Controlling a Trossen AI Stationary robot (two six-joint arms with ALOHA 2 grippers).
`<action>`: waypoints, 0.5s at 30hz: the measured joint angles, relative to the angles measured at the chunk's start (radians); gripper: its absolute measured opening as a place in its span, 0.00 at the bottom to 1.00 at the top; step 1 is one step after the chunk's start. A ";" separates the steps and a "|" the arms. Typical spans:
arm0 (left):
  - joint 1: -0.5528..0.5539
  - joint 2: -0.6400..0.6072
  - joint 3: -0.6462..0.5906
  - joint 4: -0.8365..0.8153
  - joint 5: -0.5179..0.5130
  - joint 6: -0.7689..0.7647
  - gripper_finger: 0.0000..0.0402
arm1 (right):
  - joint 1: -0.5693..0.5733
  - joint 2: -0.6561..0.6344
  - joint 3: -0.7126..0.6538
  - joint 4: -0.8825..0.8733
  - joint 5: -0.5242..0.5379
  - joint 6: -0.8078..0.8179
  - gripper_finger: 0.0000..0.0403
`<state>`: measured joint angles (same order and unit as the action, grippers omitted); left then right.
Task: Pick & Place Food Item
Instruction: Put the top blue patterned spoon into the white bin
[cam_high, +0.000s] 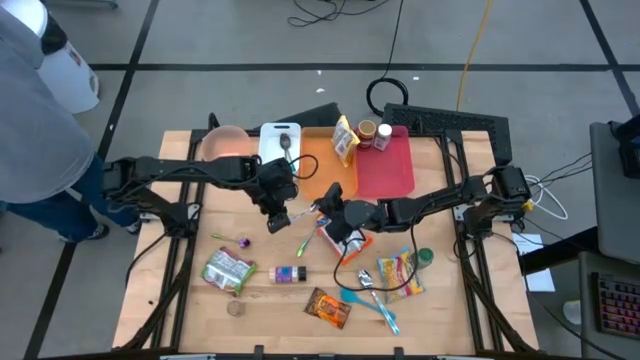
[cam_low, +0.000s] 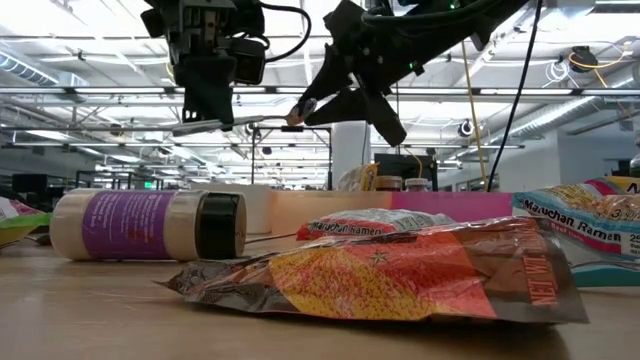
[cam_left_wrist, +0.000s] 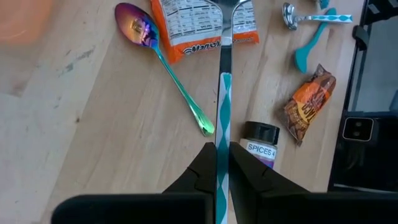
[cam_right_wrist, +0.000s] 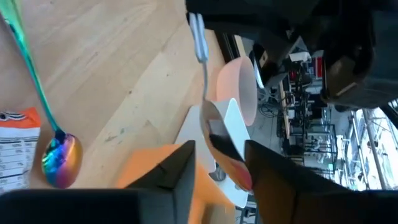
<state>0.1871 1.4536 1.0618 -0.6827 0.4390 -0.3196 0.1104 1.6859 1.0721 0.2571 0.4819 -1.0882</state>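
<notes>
Passing utensil (cam_left_wrist: 223, 99): left hand (cam_left_wrist: 222, 163), right hand (cam_right_wrist: 217, 155).

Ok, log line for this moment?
left gripper: shut on striped-handled utensil | right gripper: at its metal end | height: above table

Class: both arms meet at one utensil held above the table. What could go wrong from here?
1. The left gripper is shut on the striped-handled utensil. If it releases before the right gripper secures the metal end, the utensil may fall onto the rainbow spoon below.
2. The grippers are close together and could bump.
</notes>
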 joint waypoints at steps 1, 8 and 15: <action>0.000 0.000 0.000 0.001 0.001 0.003 0.04 | 0.000 0.000 0.000 0.000 0.013 0.001 0.27; 0.000 -0.001 0.000 0.000 0.007 0.006 0.04 | 0.001 0.004 -0.004 -0.039 0.036 -0.013 0.04; 0.000 -0.002 0.000 0.019 0.010 -0.002 0.14 | 0.002 0.005 -0.005 -0.059 0.037 0.005 0.01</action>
<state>0.1875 1.4513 1.0622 -0.6638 0.4492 -0.3214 0.1120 1.6905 1.0672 0.1977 0.5185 -1.0837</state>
